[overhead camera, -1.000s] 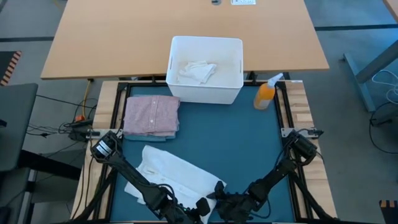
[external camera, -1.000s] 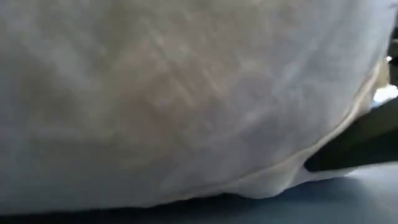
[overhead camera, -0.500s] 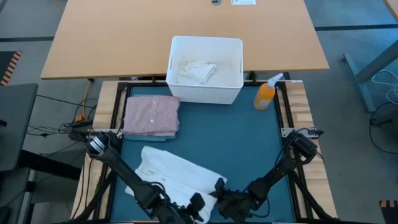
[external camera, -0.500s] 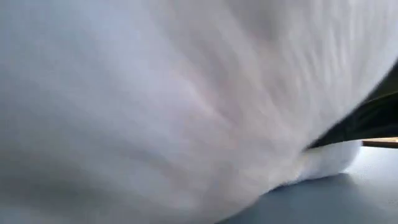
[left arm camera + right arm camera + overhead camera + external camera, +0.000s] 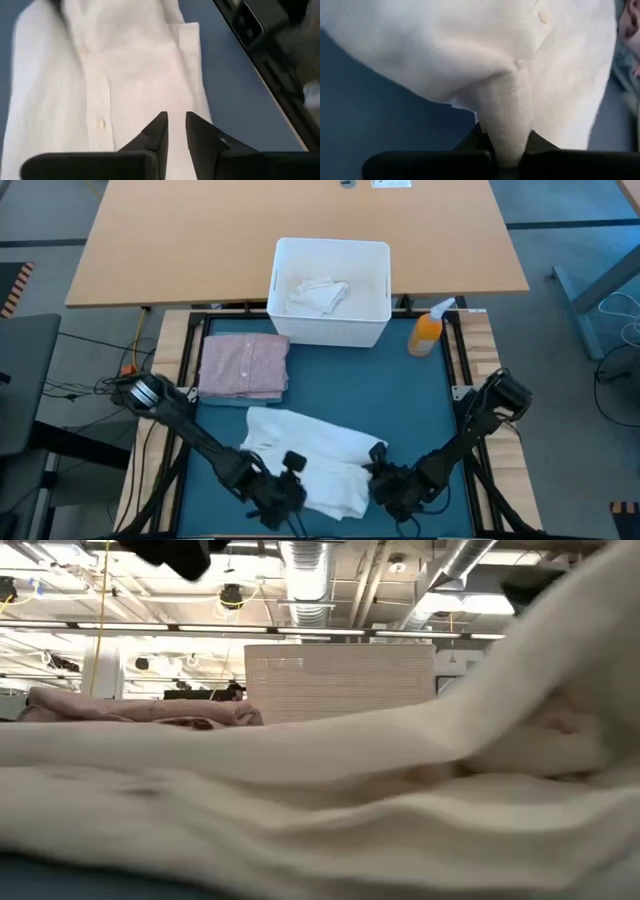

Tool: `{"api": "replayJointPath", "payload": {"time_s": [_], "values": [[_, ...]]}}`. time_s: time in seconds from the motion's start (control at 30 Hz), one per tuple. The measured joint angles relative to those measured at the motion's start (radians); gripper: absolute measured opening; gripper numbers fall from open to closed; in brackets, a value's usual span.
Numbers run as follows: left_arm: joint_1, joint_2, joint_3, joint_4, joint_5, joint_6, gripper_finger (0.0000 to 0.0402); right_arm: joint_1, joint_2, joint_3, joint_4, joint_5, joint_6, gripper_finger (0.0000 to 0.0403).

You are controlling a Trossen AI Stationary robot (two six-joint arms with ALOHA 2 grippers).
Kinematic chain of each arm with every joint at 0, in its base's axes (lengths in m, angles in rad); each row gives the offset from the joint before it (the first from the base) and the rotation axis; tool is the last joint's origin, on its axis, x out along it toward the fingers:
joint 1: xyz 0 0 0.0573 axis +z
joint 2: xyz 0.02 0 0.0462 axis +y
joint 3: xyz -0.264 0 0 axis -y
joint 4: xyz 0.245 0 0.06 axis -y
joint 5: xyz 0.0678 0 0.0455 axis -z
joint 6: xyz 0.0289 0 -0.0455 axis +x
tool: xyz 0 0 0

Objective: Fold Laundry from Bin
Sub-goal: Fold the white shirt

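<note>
We see the white shirt [image 5: 310, 462] lying on the blue mat [image 5: 400, 400] at the near edge of the surface. Our right pincer [image 5: 506, 145] is pinching a fold of its cloth. Our left pincer [image 5: 173, 131] hovers over the shirt's button strip, fingers slightly spread, gripping nothing. The folded pink shirt [image 5: 243, 365] lies near the white bin [image 5: 330, 330], which holds more white cloth [image 5: 317, 294].
</note>
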Motion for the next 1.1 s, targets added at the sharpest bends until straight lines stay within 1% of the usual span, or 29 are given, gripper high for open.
{"api": "replayJointPath", "payload": {"time_s": [0.1, 0.2, 0.27, 0.33, 0.37, 0.43, 0.5, 0.6, 0.77, 0.87, 1.1], "values": [[0.001, -0.122, -0.181, 0.164, -0.044, -0.048, 0.0039, 0.017, -0.048, -0.062, -0.002, 0.000, 0.046, 0.0035], [0.001, -0.227, -0.395, 0.433, -0.073, -0.055, 0.0025, 0.035, -0.089, -0.104, 0.000, 0.006, 0.050, 0.0036], [0.010, -0.278, -0.528, 0.636, -0.078, -0.058, 0.0018, 0.045, -0.113, -0.128, 0.000, 0.030, 0.054, 0.0037], [0.023, -0.298, -0.640, 0.841, -0.078, -0.071, 0.0015, 0.049, -0.133, -0.147, -0.001, 0.052, 0.053, 0.0038], [0.029, -0.298, -0.685, 0.914, -0.079, -0.083, 0.0014, 0.048, -0.140, -0.153, -0.002, 0.057, 0.053, 0.0038], [0.042, -0.295, -0.753, 1.000, -0.080, -0.106, 0.0013, 0.040, -0.151, -0.156, -0.006, 0.062, 0.041, 0.0038], [0.057, -0.293, -0.788, 1.030, -0.079, -0.139, 0.0014, 0.031, -0.161, -0.156, -0.007, 0.062, 0.026, 0.0039], [0.072, -0.291, -0.802, 1.005, -0.078, -0.164, 0.0014, 0.020, -0.172, -0.149, -0.011, 0.048, 0.020, 0.0048], [0.089, -0.280, -0.801, 0.996, -0.078, -0.122, 0.0014, 0.037, -0.175, -0.132, -0.035, 0.048, 0.029, 0.0077], [0.102, -0.280, -0.801, 0.990, -0.075, -0.111, 0.0014, 0.052, -0.175, -0.111, -0.106, 0.025, 0.101, 0.0100], [0.119, -0.280, -0.801, 0.971, -0.063, -0.083, 0.0014, 0.113, -0.174, -0.016, -0.371, -0.080, 0.335, 0.0153]]}}
